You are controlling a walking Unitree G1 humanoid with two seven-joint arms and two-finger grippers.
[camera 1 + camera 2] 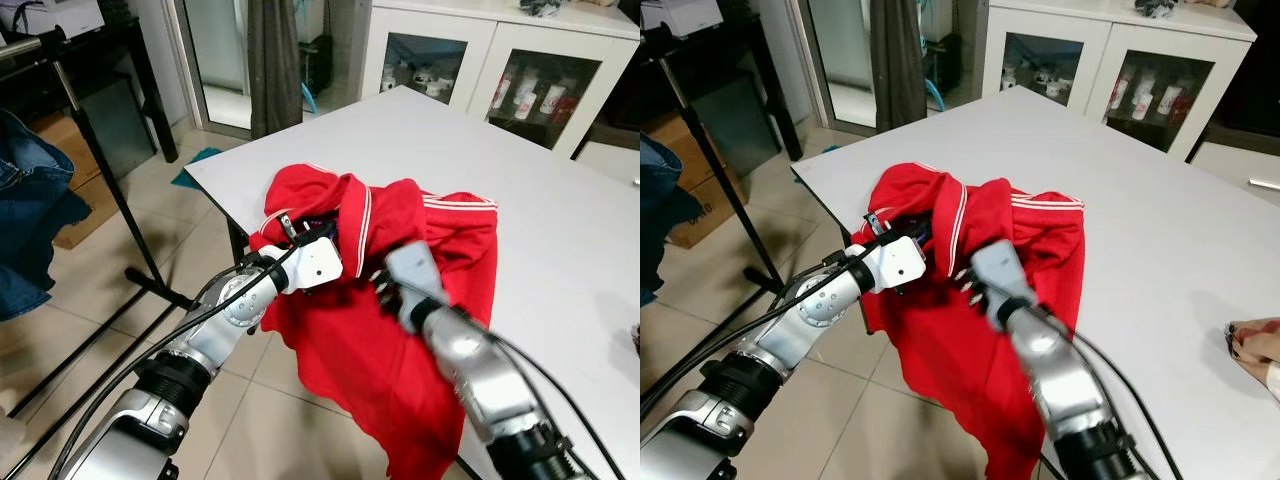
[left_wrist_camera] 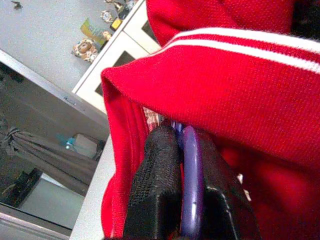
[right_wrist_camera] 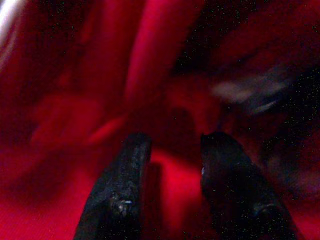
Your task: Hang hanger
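Left hand (image 2: 187,165) pinches a purple hanger (image 2: 190,190) inside the red shirt (image 1: 400,300), clear in its wrist view. Right hand (image 3: 172,150), fingers apart, presses into cloth. Shirt overhangs the white bench (image 1: 560,230); tiled floor (image 1: 100,290), cabinets (image 1: 500,60) beyond.

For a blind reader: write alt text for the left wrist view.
The left claw is shut on a purple hanger tucked inside a red shirt with white stripes. Behind it stands a white cabinet.
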